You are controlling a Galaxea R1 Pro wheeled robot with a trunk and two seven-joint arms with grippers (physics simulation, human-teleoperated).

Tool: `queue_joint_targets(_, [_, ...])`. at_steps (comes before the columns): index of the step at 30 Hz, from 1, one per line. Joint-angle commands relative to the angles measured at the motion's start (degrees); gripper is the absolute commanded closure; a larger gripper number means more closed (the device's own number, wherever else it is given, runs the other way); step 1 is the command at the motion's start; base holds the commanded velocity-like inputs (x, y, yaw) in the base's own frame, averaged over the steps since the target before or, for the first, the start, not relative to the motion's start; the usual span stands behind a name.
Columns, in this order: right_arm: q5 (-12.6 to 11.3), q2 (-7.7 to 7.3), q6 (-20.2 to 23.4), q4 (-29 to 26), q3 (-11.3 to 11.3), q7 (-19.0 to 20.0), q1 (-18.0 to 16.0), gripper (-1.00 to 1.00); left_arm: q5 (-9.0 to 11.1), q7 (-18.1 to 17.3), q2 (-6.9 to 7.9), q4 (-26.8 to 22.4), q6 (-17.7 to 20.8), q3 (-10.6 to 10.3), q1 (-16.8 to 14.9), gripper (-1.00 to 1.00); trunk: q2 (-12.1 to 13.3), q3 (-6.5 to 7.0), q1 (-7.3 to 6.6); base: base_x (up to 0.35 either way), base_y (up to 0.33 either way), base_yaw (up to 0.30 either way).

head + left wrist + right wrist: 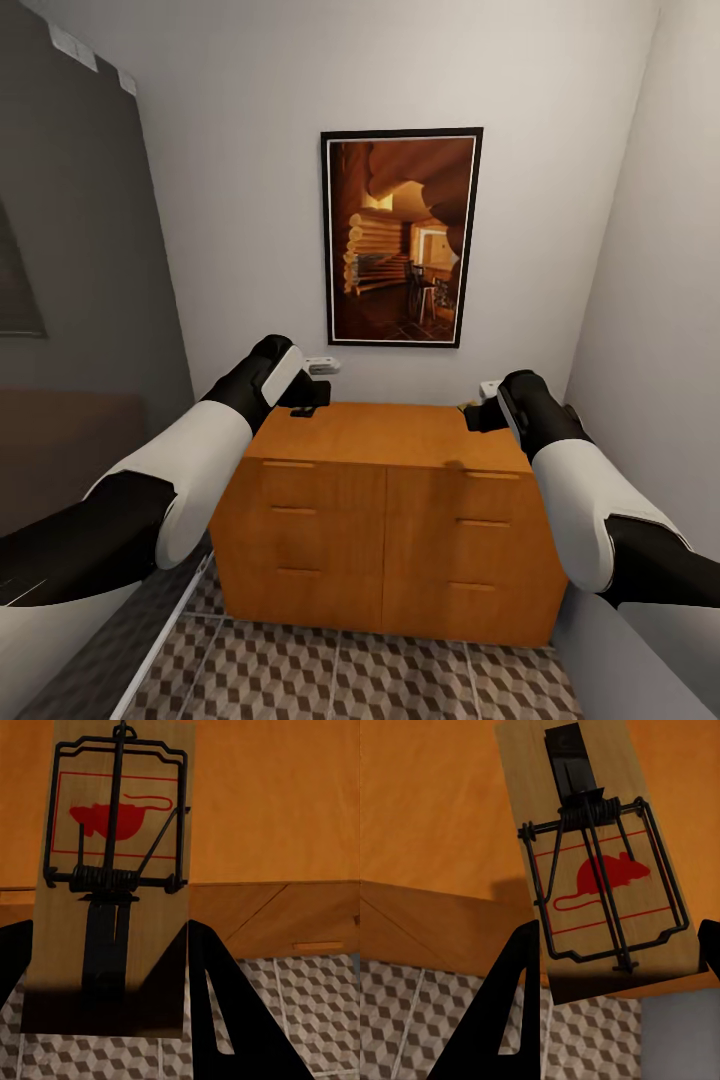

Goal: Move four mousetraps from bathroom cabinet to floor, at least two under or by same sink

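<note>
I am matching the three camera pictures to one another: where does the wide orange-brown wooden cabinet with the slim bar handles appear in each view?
Head view: the wide orange-brown wooden cabinet stands at centre, low against the white wall, under the framed picture.
Left wrist view: its top and drawer fronts lie behind the held wooden mousetrap.
Right wrist view: it fills the upper part.
Shared landmark: the cube-patterned floor tiles below the cabinet.

The cabinet is orange-brown wood. Each mousetrap is pale tan wood with black wire and a red mouse print. The floor shows a brown, beige and white cube pattern. At 12 o'clock, a black-framed picture glows amber.
</note>
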Motion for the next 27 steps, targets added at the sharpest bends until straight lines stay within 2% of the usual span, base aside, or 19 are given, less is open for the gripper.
queue_joint_targets(1, [0.5,0.03,0.2,-0.1,-0.2,0.4,0.0,1.00,0.5,0.4,0.00,0.0,0.2,-0.2,-0.1,1.00,-0.1,-0.08,0.00,0.000,0.000,0.000])
queue_joint_targets(19, [0.5,0.09,0.2,-0.1,-0.2,0.4,-0.1,1.00,0.5,0.4,0.00,0.0,0.1,-0.2,-0.1,1.00,-0.1,-0.08,0.00,0.000,0.000,0.000])
queue_joint_targets(27, [0.3,0.10,-1.6,0.1,-0.3,0.4,0.0,1.00,0.6,0.4,0.00,0.0,0.0,-0.2,-0.1,1.00,-0.1,-0.08,0.00,-0.021,0.003,0.000])
